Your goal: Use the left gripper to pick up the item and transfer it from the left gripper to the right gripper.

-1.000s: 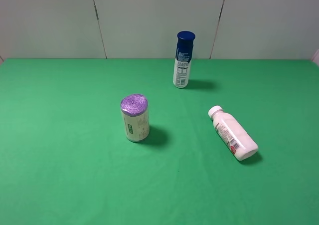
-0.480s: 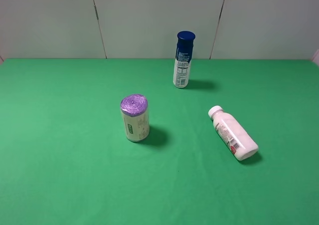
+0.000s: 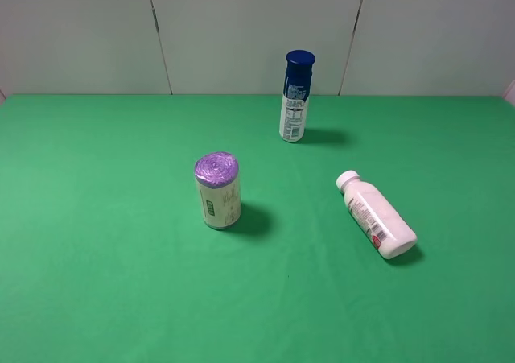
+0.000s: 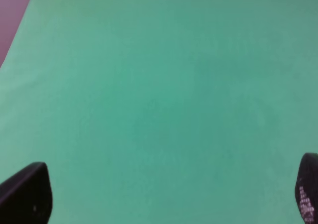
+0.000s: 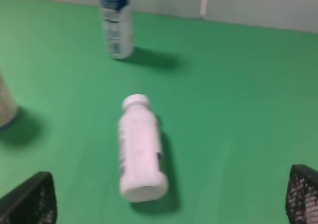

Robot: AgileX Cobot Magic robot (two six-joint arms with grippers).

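Observation:
The item (image 3: pixel 376 215), a small pale pinkish-white bottle with a white cap, lies on its side on the green cloth right of centre, cap toward the back left. In the right wrist view the item (image 5: pixel 140 148) lies ahead of my right gripper (image 5: pixel 171 201), whose two black fingertips stand far apart with nothing between them. My left gripper (image 4: pixel 164 199) shows only two black fingertips (image 4: pixel 27 194) wide apart over bare green cloth. Neither arm appears in the exterior high view.
A purple-topped can (image 3: pixel 217 191) stands left of centre. A blue-capped spray can (image 3: pixel 295 97) stands at the back near the grey wall, also in the right wrist view as the spray can (image 5: pixel 115 21). Green cloth (image 3: pixel 105 282) covers the table.

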